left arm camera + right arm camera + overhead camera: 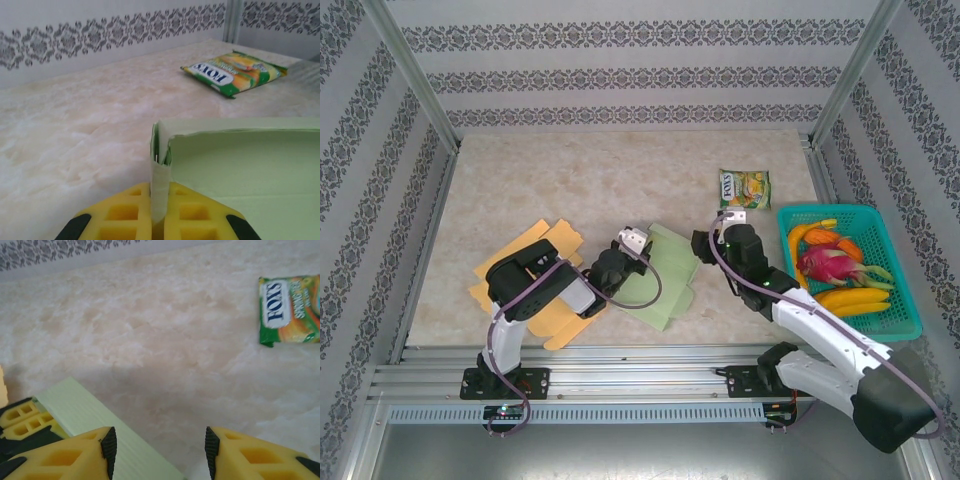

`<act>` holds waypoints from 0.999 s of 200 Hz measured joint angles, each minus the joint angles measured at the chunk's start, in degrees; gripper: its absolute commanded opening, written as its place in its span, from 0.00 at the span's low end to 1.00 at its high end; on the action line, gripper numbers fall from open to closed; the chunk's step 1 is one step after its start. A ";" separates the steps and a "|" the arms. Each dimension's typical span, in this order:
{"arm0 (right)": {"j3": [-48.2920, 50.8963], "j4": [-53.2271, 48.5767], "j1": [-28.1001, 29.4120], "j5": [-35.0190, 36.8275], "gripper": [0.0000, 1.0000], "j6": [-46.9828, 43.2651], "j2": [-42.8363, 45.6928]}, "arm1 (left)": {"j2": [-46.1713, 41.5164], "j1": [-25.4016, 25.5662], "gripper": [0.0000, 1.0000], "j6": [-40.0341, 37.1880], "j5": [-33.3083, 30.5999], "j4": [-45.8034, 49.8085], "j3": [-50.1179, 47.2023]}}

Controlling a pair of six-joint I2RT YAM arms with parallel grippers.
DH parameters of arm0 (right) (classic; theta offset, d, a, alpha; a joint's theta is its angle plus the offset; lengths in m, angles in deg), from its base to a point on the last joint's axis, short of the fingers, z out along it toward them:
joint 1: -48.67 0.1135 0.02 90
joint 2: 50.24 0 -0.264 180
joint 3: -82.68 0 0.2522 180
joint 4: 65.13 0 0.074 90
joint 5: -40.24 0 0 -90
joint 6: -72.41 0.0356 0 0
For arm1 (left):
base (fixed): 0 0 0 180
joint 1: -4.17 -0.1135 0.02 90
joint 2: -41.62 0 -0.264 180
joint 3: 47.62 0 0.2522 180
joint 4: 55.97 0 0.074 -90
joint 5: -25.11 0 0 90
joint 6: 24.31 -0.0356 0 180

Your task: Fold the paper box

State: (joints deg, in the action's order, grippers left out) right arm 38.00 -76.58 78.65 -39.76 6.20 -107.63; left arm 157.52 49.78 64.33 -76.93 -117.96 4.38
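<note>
The pale green paper box (665,280) lies partly folded at the table's middle, between the two arms. My left gripper (640,258) is at its left edge. In the left wrist view its yellow fingers (195,215) are shut on an upright flap (160,192) at the corner of the box (245,165). My right gripper (704,246) hovers at the box's right side. In the right wrist view this right gripper (160,446) stands open over bare table, with the box's edge (95,415) under its left finger (75,457) and nothing held.
Orange paper sheets (525,275) lie under the left arm. A green snack packet (745,188) (235,72) (290,307) sits at the back right. A teal basket (910,320) of fruit stands at the right edge. Metal frame posts border the table.
</note>
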 measured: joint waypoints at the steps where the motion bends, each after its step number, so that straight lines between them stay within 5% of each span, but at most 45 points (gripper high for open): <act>1: 0.04 0.04 0.26 0.09 0.51 0.00 -0.20 | 0.00 0.09 0.01 -0.11 0.00 -0.09 0.07; 106: 2.89 2.43 6.29 7.17 0.51 0.04 -4.85 | 1.86 7.52 0.00 -5.75 -12.44 -3.04 0.63; 200: 6.49 0.87 6.27 9.77 0.50 0.09 5.25 | 2.82 9.97 0.01 -5.66 -13.94 -5.44 -0.85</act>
State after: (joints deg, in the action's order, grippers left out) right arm 44.50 -75.71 84.92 -29.99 6.28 -102.38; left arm 160.34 59.74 58.67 -90.87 -123.40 3.53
